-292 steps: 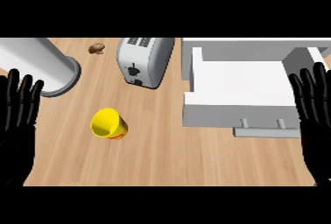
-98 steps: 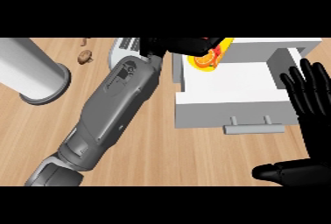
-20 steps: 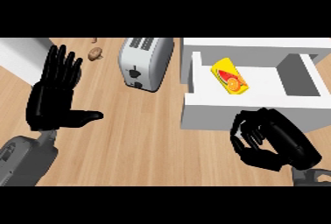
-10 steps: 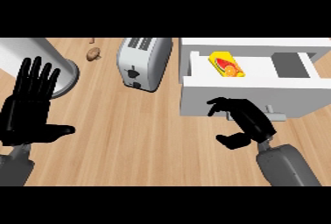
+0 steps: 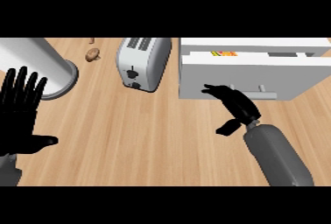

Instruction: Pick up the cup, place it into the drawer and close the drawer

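The right hand [image 5: 234, 103], fingers straight, presses the front of the nearly closed drawer [image 5: 252, 76]; only a sliver of the yellow cup [image 5: 223, 54] shows inside. The left hand [image 5: 19, 109] rests open at the left edge, with bare counter [image 5: 142, 131] between.

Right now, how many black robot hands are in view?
2. The left black hand is open, fingers up, at the view's left edge; the right black hand touches the white drawer's front beside its handle.
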You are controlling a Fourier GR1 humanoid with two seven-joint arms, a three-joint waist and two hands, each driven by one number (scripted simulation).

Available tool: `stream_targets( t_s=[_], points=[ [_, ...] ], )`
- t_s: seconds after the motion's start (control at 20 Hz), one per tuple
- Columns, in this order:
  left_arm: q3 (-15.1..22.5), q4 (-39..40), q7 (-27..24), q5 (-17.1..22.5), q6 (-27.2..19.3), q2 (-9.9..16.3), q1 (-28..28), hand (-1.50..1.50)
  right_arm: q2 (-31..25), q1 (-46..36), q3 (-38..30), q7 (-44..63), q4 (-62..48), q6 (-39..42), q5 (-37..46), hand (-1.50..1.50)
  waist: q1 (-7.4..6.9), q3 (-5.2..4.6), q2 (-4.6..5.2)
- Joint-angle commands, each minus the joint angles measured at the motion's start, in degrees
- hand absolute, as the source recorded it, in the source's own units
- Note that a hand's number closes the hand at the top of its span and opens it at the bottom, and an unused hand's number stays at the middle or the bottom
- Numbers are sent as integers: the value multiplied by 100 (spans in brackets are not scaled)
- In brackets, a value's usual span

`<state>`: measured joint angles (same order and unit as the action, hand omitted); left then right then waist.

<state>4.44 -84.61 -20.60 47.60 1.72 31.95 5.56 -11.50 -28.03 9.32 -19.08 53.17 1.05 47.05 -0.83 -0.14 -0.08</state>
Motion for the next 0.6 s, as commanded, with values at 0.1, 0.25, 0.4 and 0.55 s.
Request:
stream_targets(
  t_s=[0.1,0.25,0.4,0.55],
  points=[
    [-137,-316,130,-70,92,-121,-243,-150,-37,-1235,-605,-647,-1889,9,-167,-150,-79,21,46],
    [-201,-125,-55,-54,494,-146,-347,-150,-235,-1627,-921,-1153,-2668,0,-327,-150,-130,23,70],
    [-190,64,-17,-119,479,-210,-105,-150,-388,-2111,-1017,-1156,-3232,80,-246,-150,-185,25,114],
    [-108,251,-92,-292,480,-329,6,-150,-489,-2300,-1014,-1269,-3548,133,-171,-150,-177,24,131]
  ],
)
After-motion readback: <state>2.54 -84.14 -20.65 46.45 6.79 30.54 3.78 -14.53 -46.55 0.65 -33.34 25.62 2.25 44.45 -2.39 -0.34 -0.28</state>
